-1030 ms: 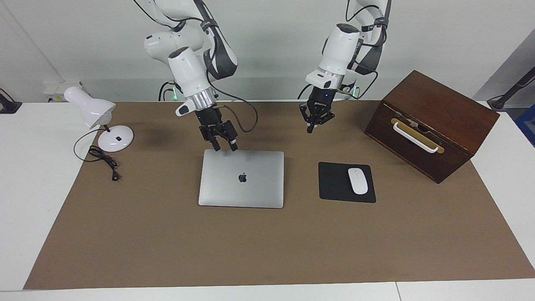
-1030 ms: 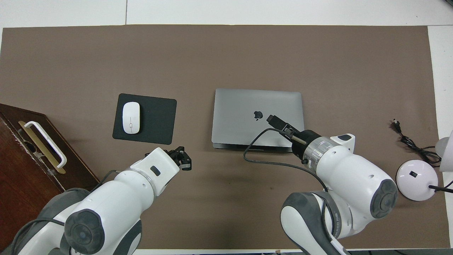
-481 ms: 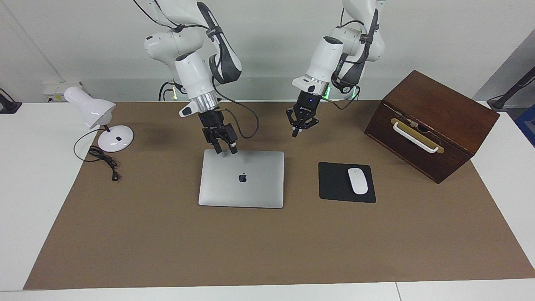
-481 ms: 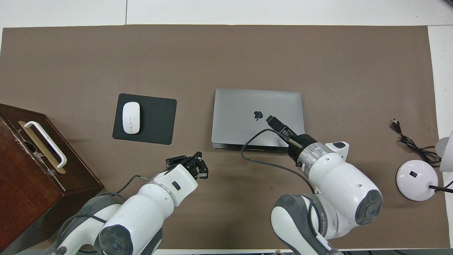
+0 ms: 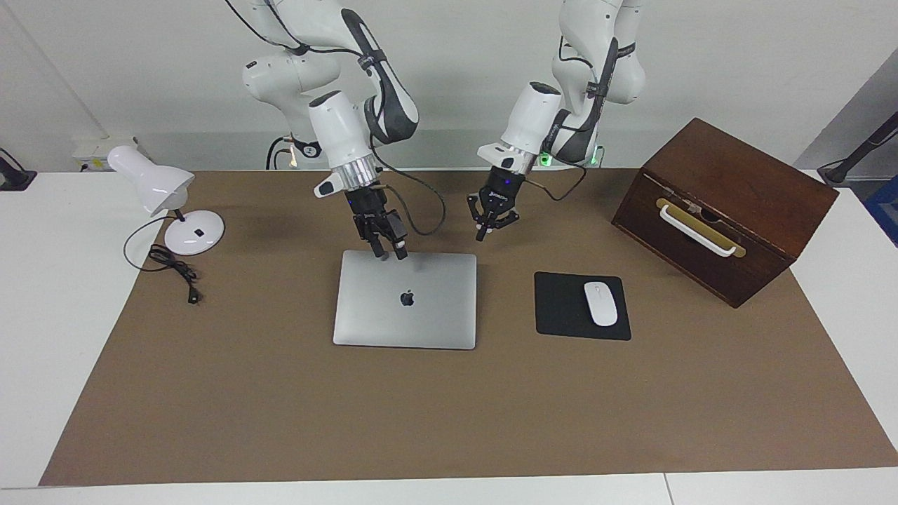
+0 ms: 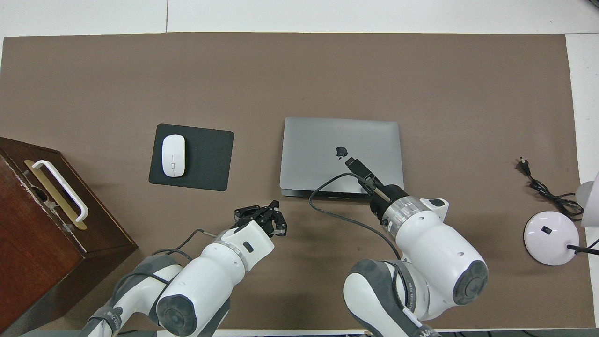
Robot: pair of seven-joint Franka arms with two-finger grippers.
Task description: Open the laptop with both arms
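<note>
The laptop [image 5: 405, 300] lies closed and flat on the brown mat [image 5: 280, 407] in the middle of the bench, lid down and logo up. It has not shifted over the last second.

What has changed is the arms. The right end effector [image 5: 392, 253] has slid along the laptop's edge nearest the robots, from the corner toward the middle. It has also dropped, so its fingertips, wide apart, now hang right at that edge. They do not touch it.

The left end effector [image 5: 480, 236], fingertips closed together and holding nothing, has swung in from over the mat near the mouse pad [image 5: 565, 308]. It now sits over bare mat close to the laptop's corner toward the left arm's end.

Both arms look to be closing in for the lift, and the opening itself has not begun.
</note>
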